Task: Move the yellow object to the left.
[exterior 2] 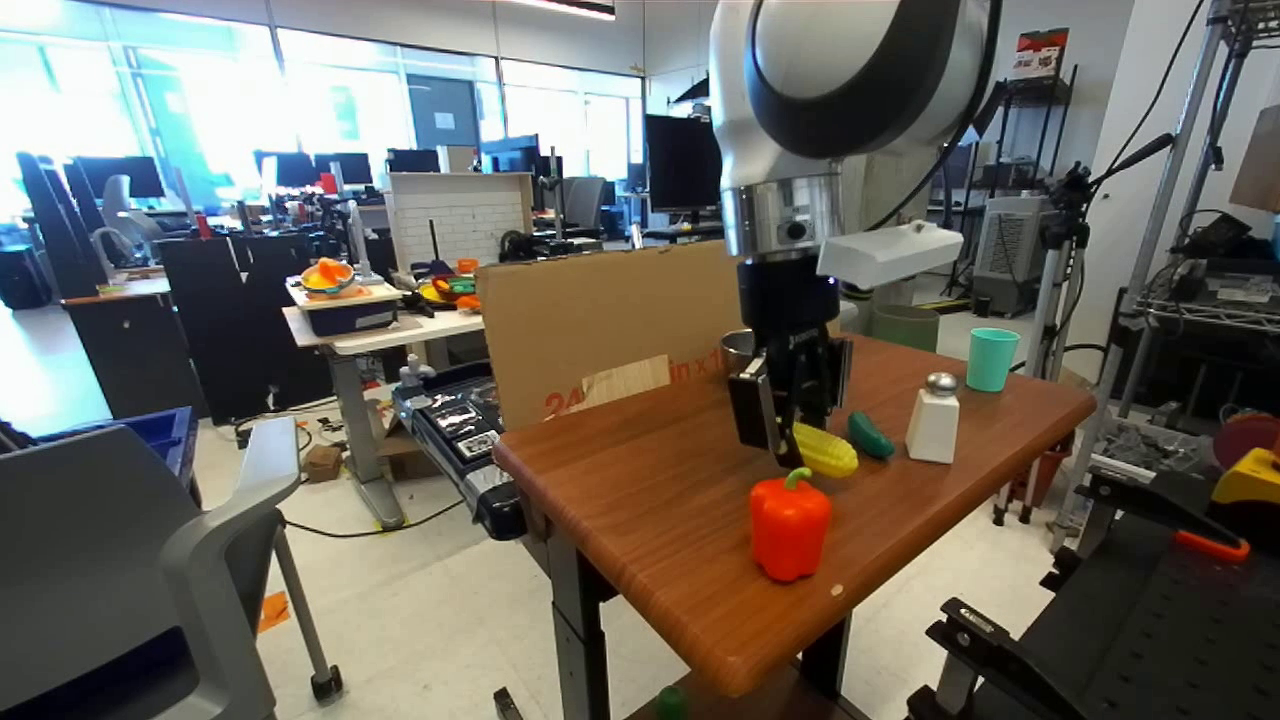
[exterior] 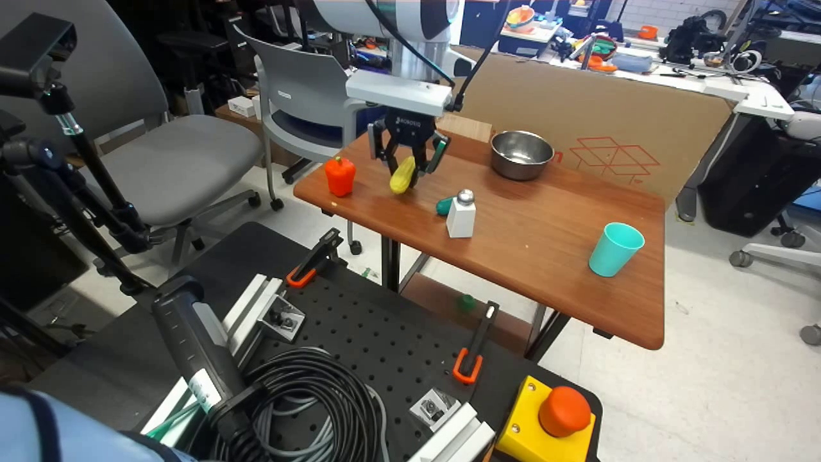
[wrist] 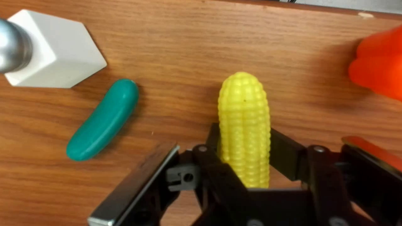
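Note:
The yellow object (wrist: 244,125) is a toy corn cob with a bumpy surface. In the wrist view it lies lengthwise between the two fingers of my gripper (wrist: 245,135), with a dark finger pad against each side. Its lower end is hidden behind the gripper. In both exterior views the yellow object (exterior: 402,176) (exterior 2: 828,452) sticks out from between the fingertips of the gripper (exterior: 405,170) (exterior 2: 800,435), low at the table. I cannot tell whether it touches the wood.
An orange-red pepper (wrist: 381,64) (exterior 2: 790,528) stands beside the corn near the table (exterior: 551,247) end. On the opposite side are a teal oblong (wrist: 102,121) and a white shaker (wrist: 66,53). A steel bowl (exterior: 521,156) and a teal cup (exterior: 616,250) are farther off.

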`<state>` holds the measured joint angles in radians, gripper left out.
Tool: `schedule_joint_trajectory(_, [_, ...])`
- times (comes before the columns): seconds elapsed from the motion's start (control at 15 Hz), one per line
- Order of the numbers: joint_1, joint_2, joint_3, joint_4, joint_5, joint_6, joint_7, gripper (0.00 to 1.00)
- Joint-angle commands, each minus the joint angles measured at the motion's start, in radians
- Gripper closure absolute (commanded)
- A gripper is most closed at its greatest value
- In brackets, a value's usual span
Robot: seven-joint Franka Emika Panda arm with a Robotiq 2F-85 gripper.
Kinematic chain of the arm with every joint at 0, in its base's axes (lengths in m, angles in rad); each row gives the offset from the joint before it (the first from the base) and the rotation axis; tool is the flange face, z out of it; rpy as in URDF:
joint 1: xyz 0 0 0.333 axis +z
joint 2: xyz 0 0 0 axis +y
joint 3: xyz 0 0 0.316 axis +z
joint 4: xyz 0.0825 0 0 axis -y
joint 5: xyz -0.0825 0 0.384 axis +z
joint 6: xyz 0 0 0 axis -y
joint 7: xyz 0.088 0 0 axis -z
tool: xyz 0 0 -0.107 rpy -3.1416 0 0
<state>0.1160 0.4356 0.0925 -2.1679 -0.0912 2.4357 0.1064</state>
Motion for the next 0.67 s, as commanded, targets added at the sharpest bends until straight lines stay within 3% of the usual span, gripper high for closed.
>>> schedule_joint_trajectory(0.0, [0.017,0.03,-0.012,-0.005,-0.011,0.024,-0.018,0.9])
schedule_joint_trajectory(0.07, [0.018,0.036,-0.011,-0.005,-0.01,0.024,-0.02,0.9])
schedule_joint_trajectory(0.13, [0.019,0.032,-0.011,-0.007,-0.012,0.02,-0.021,0.4])
schedule_joint_trajectory(0.2, [0.019,0.027,-0.008,-0.009,-0.011,0.016,-0.026,0.39])
schedule_joint_trajectory(0.6, [0.031,-0.085,0.005,-0.037,-0.011,-0.038,-0.06,0.01])
